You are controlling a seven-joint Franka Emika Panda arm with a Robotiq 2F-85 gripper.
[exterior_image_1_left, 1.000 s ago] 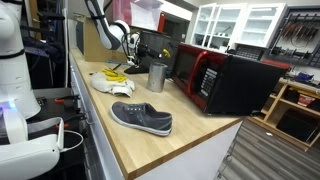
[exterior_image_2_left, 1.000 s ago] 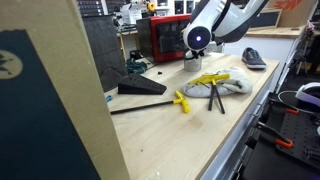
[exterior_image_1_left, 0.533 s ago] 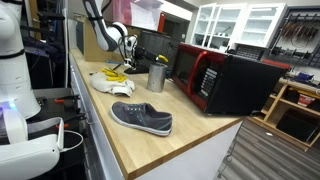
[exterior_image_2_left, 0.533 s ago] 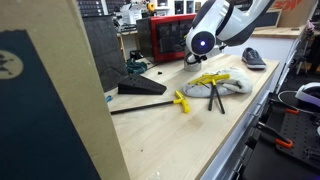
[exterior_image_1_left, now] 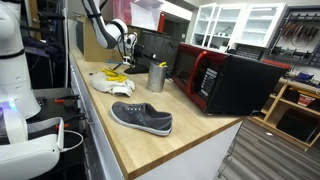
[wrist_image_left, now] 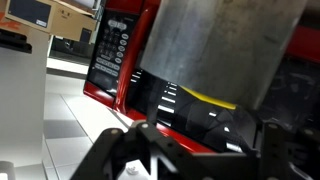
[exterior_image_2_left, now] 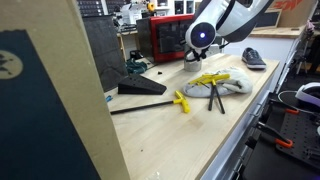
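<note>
A tall metal cup stands on the wooden counter in front of a red and black microwave. My gripper hovers to the cup's left, slightly higher than its rim. In the wrist view the cup fills the upper frame, with a strip of yellow showing at its edge. My gripper is open: its dark fingers stand wide apart at the bottom with nothing between them. In an exterior view the arm's round wrist hides only part of the fingers.
A white cloth with yellow-handled tools lies left of the cup. A grey shoe sits nearer the counter's front edge. A yellow-handled tool and a black wedge-shaped item lie further along the counter.
The jaws have gone from shut to wide open. A small dark and yellow thing now shows at the cup's rim. The arm has barely shifted.
</note>
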